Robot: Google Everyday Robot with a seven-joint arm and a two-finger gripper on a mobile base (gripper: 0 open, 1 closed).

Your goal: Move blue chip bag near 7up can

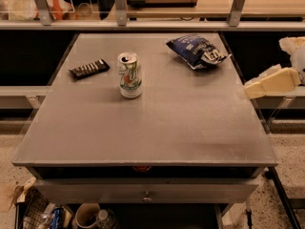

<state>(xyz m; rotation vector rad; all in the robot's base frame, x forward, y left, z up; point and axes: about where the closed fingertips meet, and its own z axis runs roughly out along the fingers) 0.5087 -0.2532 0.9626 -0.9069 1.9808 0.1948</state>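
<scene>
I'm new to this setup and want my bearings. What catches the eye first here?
The 7up can stands upright, left of centre on the grey table, with a flat black bar lying to its left. The blue chip bag lies crumpled near the far right corner, well apart from the can. The pale gripper hangs at the table's right edge, holding nothing.

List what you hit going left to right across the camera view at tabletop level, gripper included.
black ridged bar → 7up can → blue chip bag → gripper, which is beyond the right edge of the table.
</scene>
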